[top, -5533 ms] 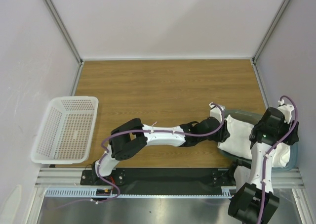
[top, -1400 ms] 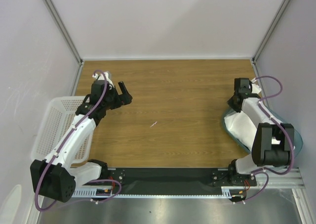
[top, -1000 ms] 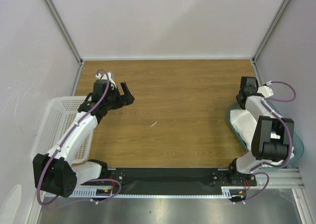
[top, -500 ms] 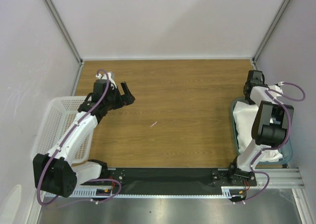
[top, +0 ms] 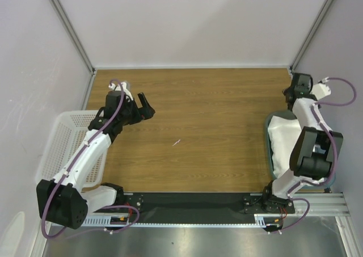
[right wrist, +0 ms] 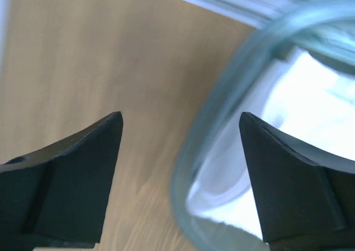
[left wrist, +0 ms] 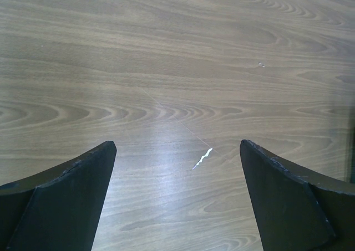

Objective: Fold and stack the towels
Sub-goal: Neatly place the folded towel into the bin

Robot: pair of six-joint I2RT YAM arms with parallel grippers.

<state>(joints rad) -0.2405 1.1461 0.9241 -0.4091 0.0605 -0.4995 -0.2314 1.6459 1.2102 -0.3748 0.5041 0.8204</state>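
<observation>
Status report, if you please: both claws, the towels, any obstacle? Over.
Left claw open, empty, over the table. Right claw open, empty, above the rim of the teal bin. White towel lies in the bin, folded and flat. No obstacle seen.

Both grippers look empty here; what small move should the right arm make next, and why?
Probably move the open right gripper away from the translucent teal bin and leave the large white towel in it. Its jaws hang empty over the bin's rim, and the towel lies flat inside, already folded.
</observation>
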